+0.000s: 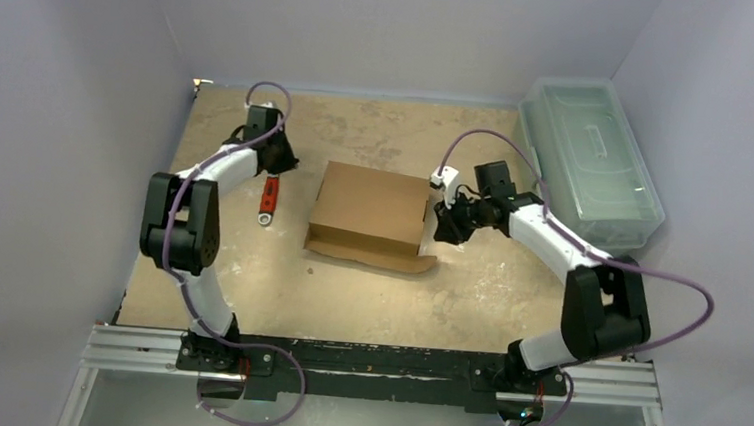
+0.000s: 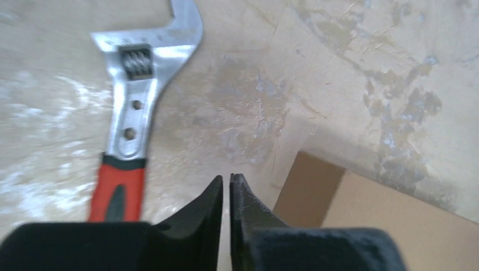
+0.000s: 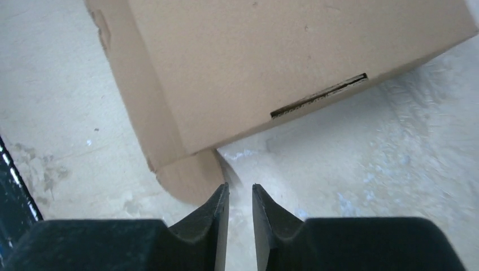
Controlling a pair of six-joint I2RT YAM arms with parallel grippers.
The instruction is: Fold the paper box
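Because the right fingers sit just beside the right end of the paper box, the right arm looks like the one to make the next move. The box lies in the middle of the surface, with its long side going from left to right. Its top looks shut flat, and a loose flap sticks out along the near side. From the right fingers, the box lies straight ahead and to the left, and a rounded corner of that flap is close to the tips. These fingers are a little way apart and hold nothing.

The left fingers are pressed together with nothing between them. They hang over the surface between a red-handled wrench and the far left corner of the box, near it but not touching. I think the near flap needs tucking in, and the right arm is closer to it.
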